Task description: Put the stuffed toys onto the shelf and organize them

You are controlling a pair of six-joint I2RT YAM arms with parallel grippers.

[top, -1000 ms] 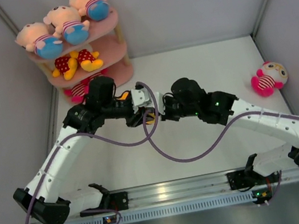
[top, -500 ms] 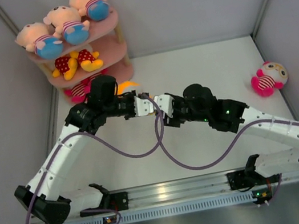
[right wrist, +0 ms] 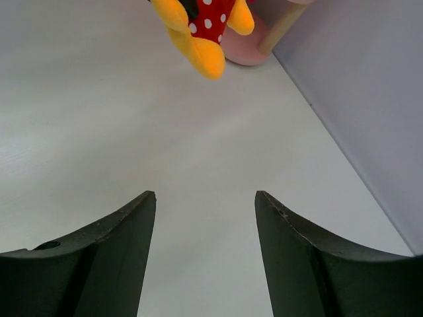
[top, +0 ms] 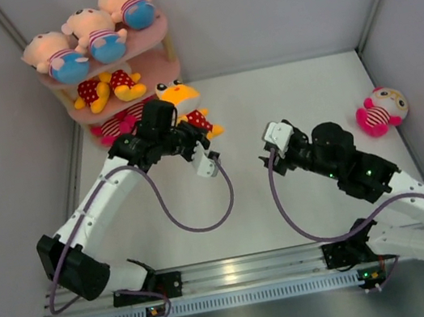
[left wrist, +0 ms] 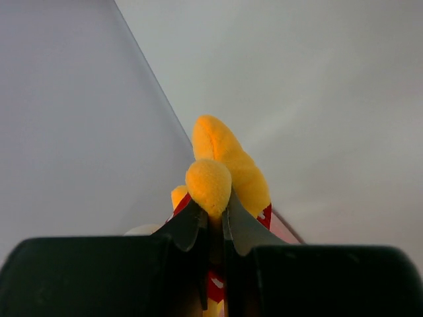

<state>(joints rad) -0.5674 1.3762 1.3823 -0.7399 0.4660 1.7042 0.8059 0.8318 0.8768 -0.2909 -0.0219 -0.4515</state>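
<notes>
My left gripper (top: pixel 190 132) is shut on a limb of a yellow bear (top: pixel 184 106) in a red polka-dot outfit, holding it just right of the pink shelf (top: pixel 161 32). The left wrist view shows the fingers pinched on the yellow limb (left wrist: pixel 209 186). Three striped-shirt boy dolls (top: pixel 91 33) lie on the top board, yellow bears (top: pixel 111 87) on the middle one and a pink striped doll (top: pixel 112 127) at the bottom. Another pink doll (top: pixel 381 110) lies at the table's right. My right gripper (top: pixel 269 156) stands open and empty, with the held bear (right wrist: pixel 210 20) ahead of it.
Grey walls close in the white table (top: pixel 283 97) at the back, left and right. The shelf's pink base (right wrist: pixel 243 50) and a wooden post (right wrist: pixel 281 26) stand near the wall in the right wrist view. Purple cables (top: pixel 199 225) loop under both arms.
The grippers met mid-table around the bear. The left one shut on it and carried it back toward the shelf. The right one opened, let go and drew back to the right.
</notes>
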